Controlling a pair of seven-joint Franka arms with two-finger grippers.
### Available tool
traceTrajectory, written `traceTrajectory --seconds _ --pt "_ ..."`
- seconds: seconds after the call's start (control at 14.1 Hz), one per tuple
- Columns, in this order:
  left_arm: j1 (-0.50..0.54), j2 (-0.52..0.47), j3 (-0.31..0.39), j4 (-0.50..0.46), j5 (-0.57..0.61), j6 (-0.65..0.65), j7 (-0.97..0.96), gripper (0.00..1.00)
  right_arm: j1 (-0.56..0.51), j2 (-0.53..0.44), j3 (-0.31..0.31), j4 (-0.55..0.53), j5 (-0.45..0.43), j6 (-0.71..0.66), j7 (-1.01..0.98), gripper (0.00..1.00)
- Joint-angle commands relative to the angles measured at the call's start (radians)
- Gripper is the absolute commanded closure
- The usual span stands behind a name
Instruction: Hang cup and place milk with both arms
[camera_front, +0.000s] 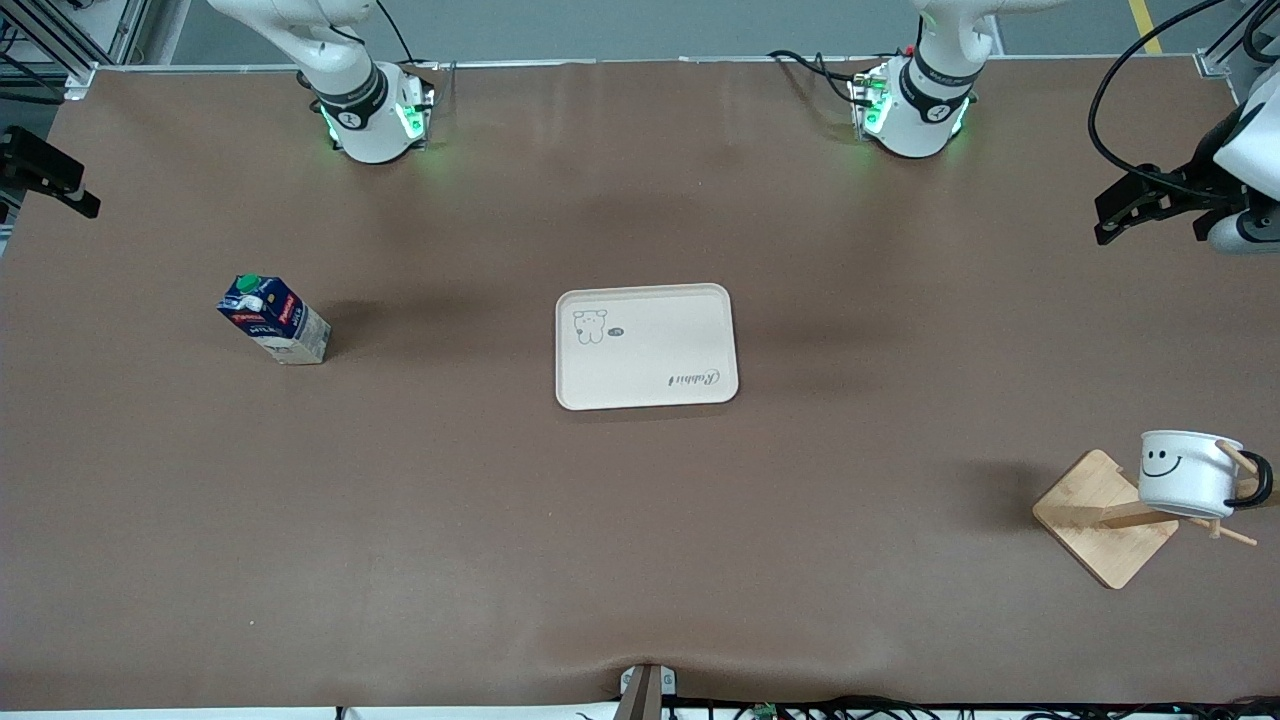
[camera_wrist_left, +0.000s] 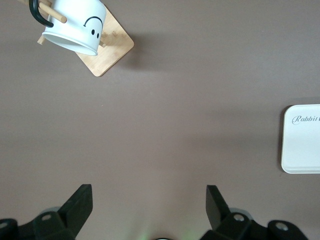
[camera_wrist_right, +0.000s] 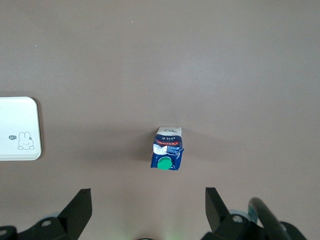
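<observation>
From where I sit the right gripper (camera_wrist_right: 145, 212) is mostly cut off up front, but its wrist cam shows it wide open, empty, over the upright dark-blue milk carton with green cap (camera_front: 273, 319). Left gripper (camera_wrist_left: 149, 210) gapes empty too, well apart from the white smiley mug (camera_front: 1187, 473) hanging on the bamboo peg rack (camera_front: 1102, 518); cream tray (camera_front: 645, 346) sits mid-table.

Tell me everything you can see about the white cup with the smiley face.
The cup is a small white mug that looks glazed, with a black smiley face on its side and a thin black loop handle. It hangs tilted by that handle on a peg of the wooden rack, at the left arm's end of the table, nearer the front camera than the tray. Only the rack touches it.
</observation>
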Motion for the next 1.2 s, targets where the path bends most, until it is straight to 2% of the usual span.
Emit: traceTrajectory --seconds 0.0,0.42,1.13 --pt "0.023 -0.029 0.002 -0.027 -0.033 0.018 0.013 0.00 0.015 -0.007 -0.008 0.009 -0.015 -0.002 0.012 0.00" --pt "0.025 -0.014 0.008 0.006 -0.033 0.015 0.004 0.00 0.007 -0.004 -0.008 0.009 -0.013 -0.004 0.014 0.00" --pt "0.025 -0.012 0.010 0.010 -0.030 0.015 0.011 0.00 0.004 -0.001 -0.011 0.010 -0.012 -0.004 0.015 0.00"
